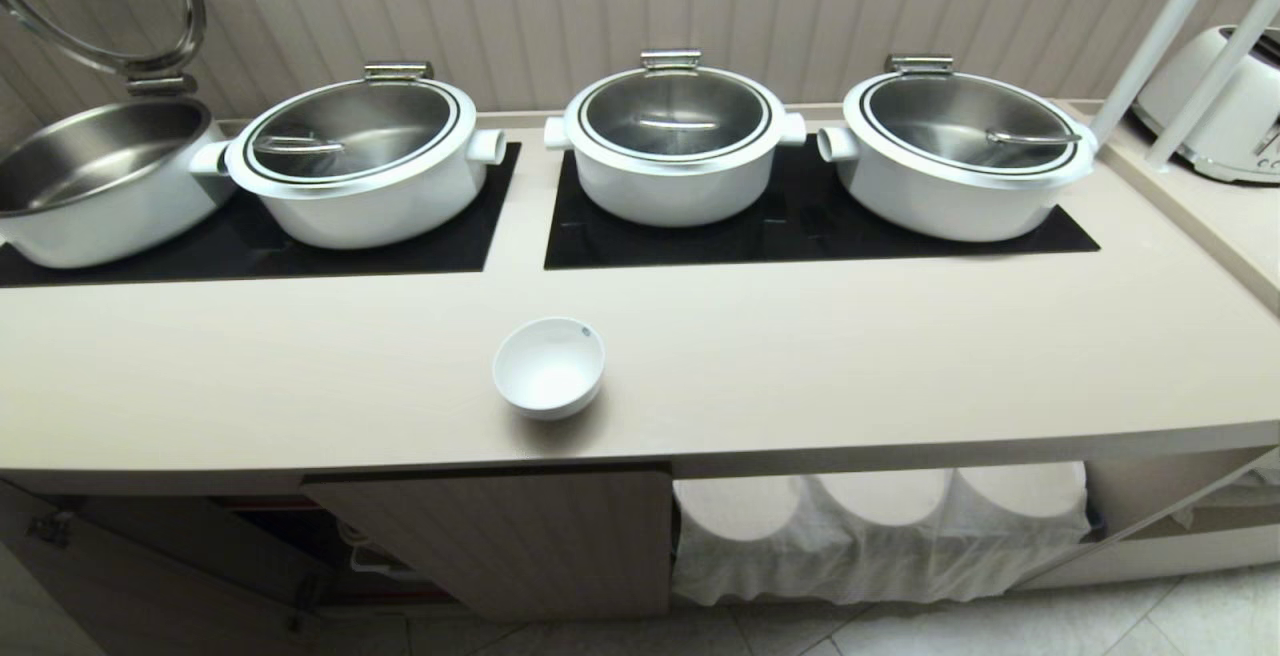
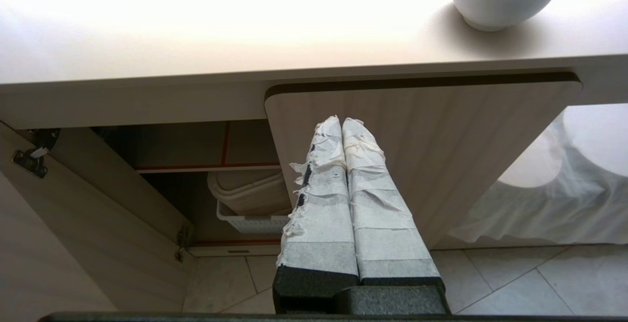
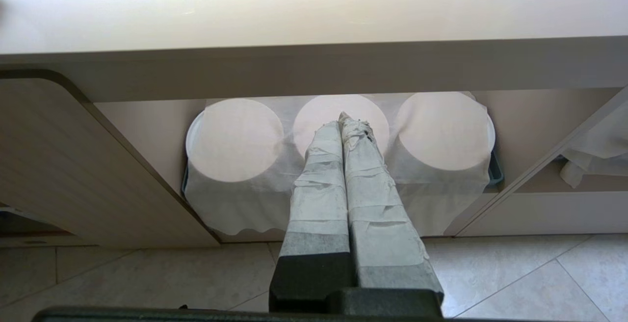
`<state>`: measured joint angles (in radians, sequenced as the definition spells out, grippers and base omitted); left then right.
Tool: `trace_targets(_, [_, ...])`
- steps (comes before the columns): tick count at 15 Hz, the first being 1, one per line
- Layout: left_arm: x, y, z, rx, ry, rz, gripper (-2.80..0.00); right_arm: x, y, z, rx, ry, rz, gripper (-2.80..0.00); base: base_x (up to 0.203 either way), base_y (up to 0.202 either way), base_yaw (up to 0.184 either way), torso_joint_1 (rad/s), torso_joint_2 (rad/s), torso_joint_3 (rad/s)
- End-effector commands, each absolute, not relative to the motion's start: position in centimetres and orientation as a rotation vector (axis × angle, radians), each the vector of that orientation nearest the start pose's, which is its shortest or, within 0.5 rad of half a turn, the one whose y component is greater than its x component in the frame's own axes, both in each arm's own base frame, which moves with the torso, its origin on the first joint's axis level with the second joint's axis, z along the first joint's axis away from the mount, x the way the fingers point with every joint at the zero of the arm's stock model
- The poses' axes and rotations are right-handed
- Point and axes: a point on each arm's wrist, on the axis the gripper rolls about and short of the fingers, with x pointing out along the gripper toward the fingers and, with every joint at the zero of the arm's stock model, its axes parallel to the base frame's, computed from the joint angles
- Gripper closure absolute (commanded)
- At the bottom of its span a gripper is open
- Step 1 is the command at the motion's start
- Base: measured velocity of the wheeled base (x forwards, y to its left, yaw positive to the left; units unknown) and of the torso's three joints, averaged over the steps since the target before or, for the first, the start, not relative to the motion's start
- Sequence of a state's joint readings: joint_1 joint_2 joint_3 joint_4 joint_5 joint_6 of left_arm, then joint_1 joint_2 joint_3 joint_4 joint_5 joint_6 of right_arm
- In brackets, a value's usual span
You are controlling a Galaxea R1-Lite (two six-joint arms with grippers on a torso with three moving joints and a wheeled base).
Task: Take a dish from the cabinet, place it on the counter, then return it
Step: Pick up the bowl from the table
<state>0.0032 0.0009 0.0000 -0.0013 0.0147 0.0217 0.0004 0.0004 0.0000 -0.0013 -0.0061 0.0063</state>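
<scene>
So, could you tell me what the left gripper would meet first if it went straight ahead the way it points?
Probably the closed ribbed cabinet door: the left gripper, fingers shut, aims at it, below the counter's edge. Depth is unclear.

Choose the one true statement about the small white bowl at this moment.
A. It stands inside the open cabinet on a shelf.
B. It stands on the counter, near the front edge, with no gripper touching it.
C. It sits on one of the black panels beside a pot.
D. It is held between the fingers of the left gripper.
B. The bowl stands alone on the beige counter, in front of the black panels; the left gripper is shut and empty, lower down in front of the cabinet.
</scene>
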Motion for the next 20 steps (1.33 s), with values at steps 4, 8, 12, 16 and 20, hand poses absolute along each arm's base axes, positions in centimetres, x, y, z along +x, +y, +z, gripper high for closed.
trace_targets(4, [-2.3, 0.0, 7.6, 0.020, -0.001, 0.018, 0.00, -2.3, 0.0, 7.6, 0.007, -0.002, -0.005, 0.00, 0.000, 0.000, 0.000, 0.000, 0.00, 0.000])
trace_targets(8, [-2.2, 0.0, 7.6, 0.020, 0.003, 0.018, 0.00, -2.3, 0.0, 7.6, 0.008, -0.002, -0.006, 0.00, 0.000, 0.000, 0.000, 0.000, 0.00, 0.000])
trace_targets(12, [-1.5, 0.0, 7.8, 0.023, 0.099, 0.019, 0.00, -2.3, 0.0, 7.6, 0.007, -0.002, -0.005, 0.00, 0.000, 0.000, 0.000, 0.000, 0.00, 0.000])
trace_targets(16, [-0.3, 0.0, 7.9, 0.027, 0.250, 0.025, 0.00, -2.3, 0.0, 7.6, 0.007, -0.002, -0.005, 0.00, 0.000, 0.000, 0.000, 0.000, 0.00, 0.000])
trace_targets(20, [1.1, 0.0, 8.2, 0.036, 0.373, 0.016, 0.00, -2.3, 0.0, 7.6, 0.007, -0.002, -0.006, 0.00, 0.000, 0.000, 0.000, 0.000, 0.00, 0.000])
